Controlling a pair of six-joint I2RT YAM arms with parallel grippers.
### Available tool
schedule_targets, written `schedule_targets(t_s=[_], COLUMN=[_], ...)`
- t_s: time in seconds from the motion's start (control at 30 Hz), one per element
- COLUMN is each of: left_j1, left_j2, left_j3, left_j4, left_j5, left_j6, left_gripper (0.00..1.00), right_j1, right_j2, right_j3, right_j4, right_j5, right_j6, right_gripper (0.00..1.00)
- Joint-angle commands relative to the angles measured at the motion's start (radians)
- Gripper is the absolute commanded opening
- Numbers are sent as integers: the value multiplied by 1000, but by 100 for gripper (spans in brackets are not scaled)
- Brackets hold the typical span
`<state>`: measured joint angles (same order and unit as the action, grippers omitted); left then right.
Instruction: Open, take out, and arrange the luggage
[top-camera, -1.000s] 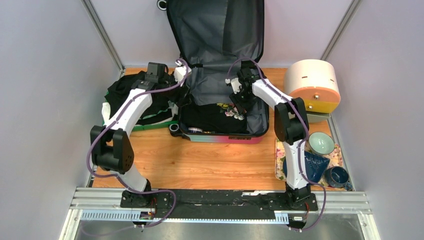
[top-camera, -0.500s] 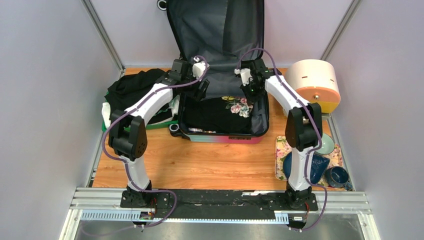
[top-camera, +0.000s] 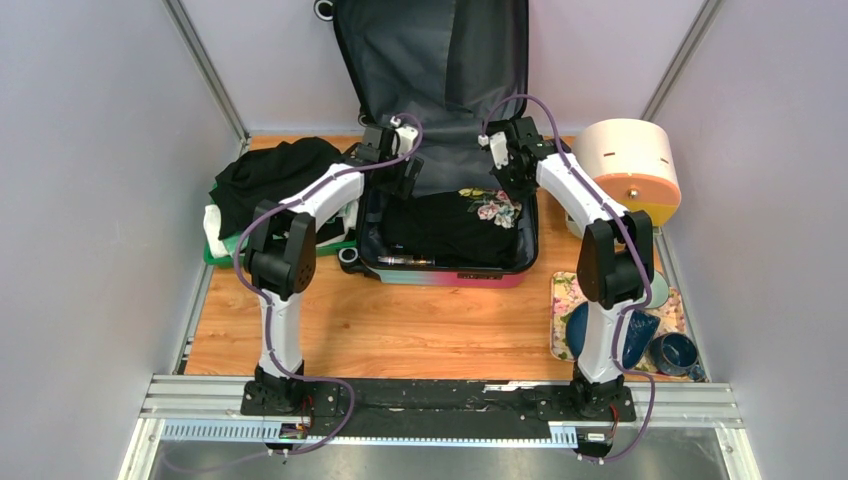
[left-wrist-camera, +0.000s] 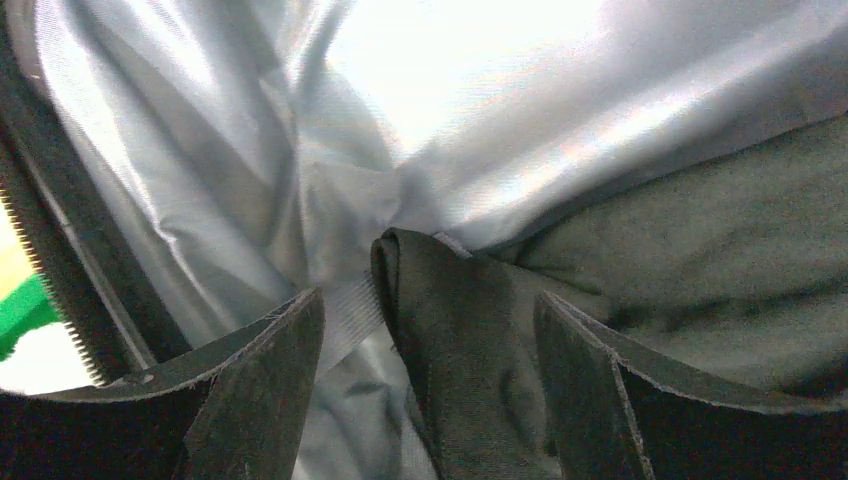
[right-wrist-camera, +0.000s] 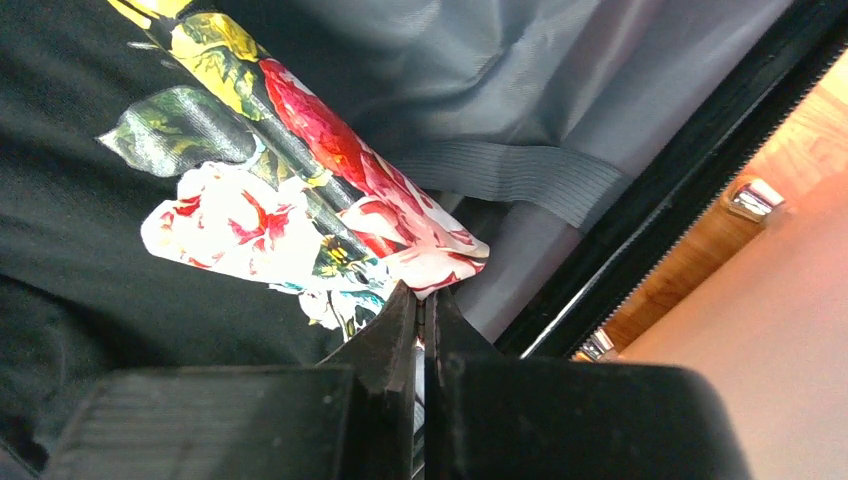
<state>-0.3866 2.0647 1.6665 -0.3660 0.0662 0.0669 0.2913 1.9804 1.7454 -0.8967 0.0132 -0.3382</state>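
Note:
The luggage (top-camera: 447, 272) lies open at the table's back, its grey-lined lid (top-camera: 440, 70) propped against the wall. A black garment with a flower print (top-camera: 492, 207) lies in its lower half. My left gripper (top-camera: 400, 180) is open at the garment's far left corner; in the left wrist view a dark fold of cloth (left-wrist-camera: 440, 330) stands between its fingers (left-wrist-camera: 275, 370). My right gripper (top-camera: 515, 178) is shut on the garment's flowered edge (right-wrist-camera: 440, 262) at the far right corner, next to a grey elastic strap (right-wrist-camera: 510, 180).
A heap of black clothes (top-camera: 275, 185) lies on a green tray (top-camera: 240, 252) left of the luggage. A cream-and-orange round container (top-camera: 628, 170) stands at the right. A flowered tray (top-camera: 562, 300) with blue bowls (top-camera: 675, 352) sits at the front right.
Both arms have reached further back into the luggage. The right gripper has pulled the flowered corner back and to the right, spreading the garment. The left gripper moved right and down into the luggage.

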Motion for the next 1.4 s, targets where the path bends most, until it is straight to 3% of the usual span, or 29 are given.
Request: schedule_targets(t_s=[0.0, 0.1, 0.5, 0.6, 0.63, 0.7, 0.73, 0.9, 1.1, 1.37], left_j1=[-3, -12, -43, -44, -43, -43, -44, -43, -43, -44], left_j2=[25, 54, 135, 152, 144, 121, 88, -52, -239, -236], left_j3=[32, 39, 64, 72, 72, 61, 56, 15, -73, -45], left_j4=[-14, -40, -145, -136, -123, -76, -35, 70, 185, 110], left_j5=[18, 56, -36, 38, 84, 110, 121, 113, 103, 141], left_j6=[-61, -121, -185, -188, -185, -184, -176, -90, 19, 28], left_gripper=[84, 84, 84, 71, 59, 49, 34, 0, 0, 2], right_j1=[-15, -15, -15, -15, -15, -15, -15, -15, -15, -17], right_j2=[-68, -61, -71, -63, -61, -63, -71, -118, -195, -216], right_j3=[14, 32, 45, 54, 57, 62, 65, 52, 23, 16], right_j4=[59, 58, 42, 33, 32, 27, 27, 65, 186, 239], right_j5=[79, 76, 71, 51, 45, 21, 11, -102, -147, -136], right_j6=[-12, -10, 7, 19, 22, 27, 30, 44, 64, 53], right_gripper=[0, 0, 0, 0, 0, 0, 0, 0, 0, 0])
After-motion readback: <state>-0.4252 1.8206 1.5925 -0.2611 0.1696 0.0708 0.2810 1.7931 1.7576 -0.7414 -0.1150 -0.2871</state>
